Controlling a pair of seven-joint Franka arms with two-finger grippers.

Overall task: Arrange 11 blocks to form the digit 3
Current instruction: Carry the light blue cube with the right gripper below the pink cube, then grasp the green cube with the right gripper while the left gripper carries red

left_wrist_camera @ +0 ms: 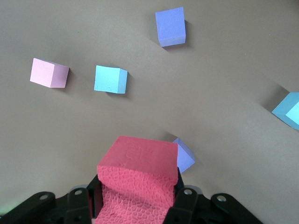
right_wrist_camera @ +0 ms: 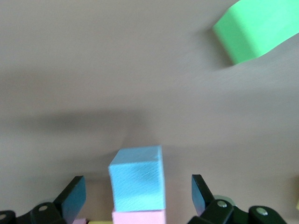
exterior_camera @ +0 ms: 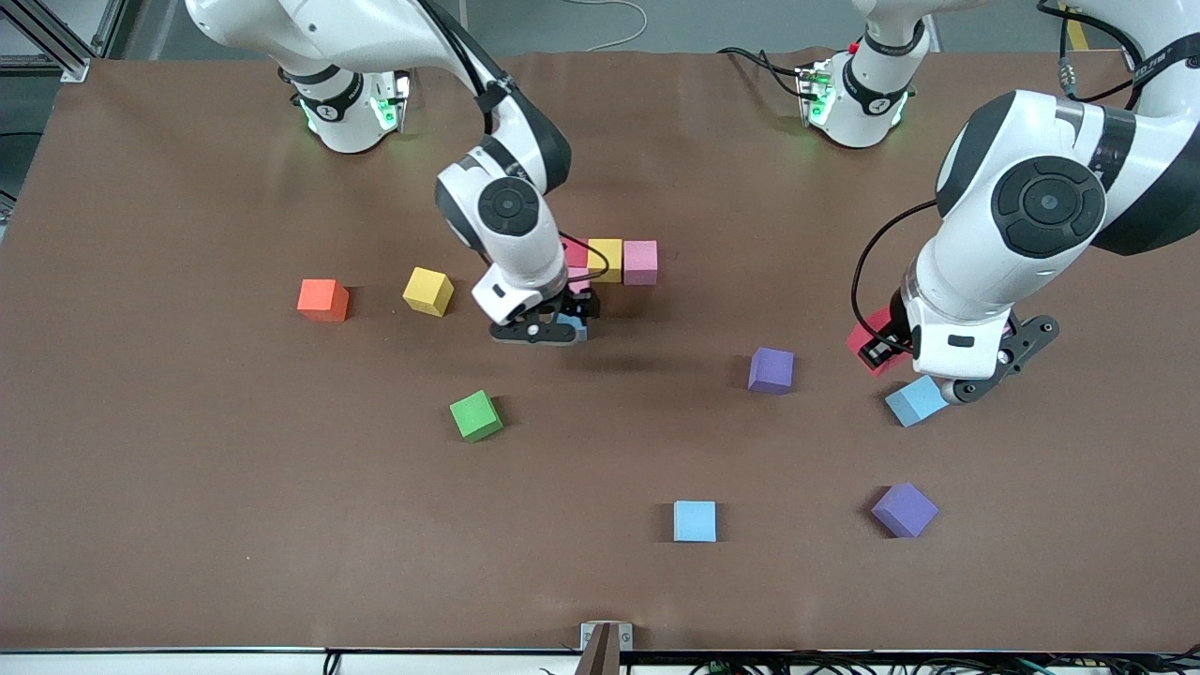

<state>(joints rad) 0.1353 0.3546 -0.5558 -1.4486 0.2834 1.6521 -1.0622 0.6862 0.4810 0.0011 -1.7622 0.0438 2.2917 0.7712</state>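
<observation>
Digit 3 nearly half built
Five blocks (exterior_camera: pixel 640 262) are laid; six remain. The right tool (exterior_camera: pixel 547 328) moves wide open above a blue block (right_wrist_camera: pixel 138 184); the left tool (left_wrist_camera: pixel 135 201) holds a red block (left_wrist_camera: pixel 138 179) above the counter (exterior_camera: pixel 187 469).

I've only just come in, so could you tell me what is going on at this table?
Two arms are laying foam blocks out on the table. The right pincer moves open above a light blue block set against a pink block, beside a started row of red, yellow and pink. The left pincer is shut on a red block, over the left arm's end of the table. Orange, yellow, green, purple and light blue blocks lie scattered.
</observation>
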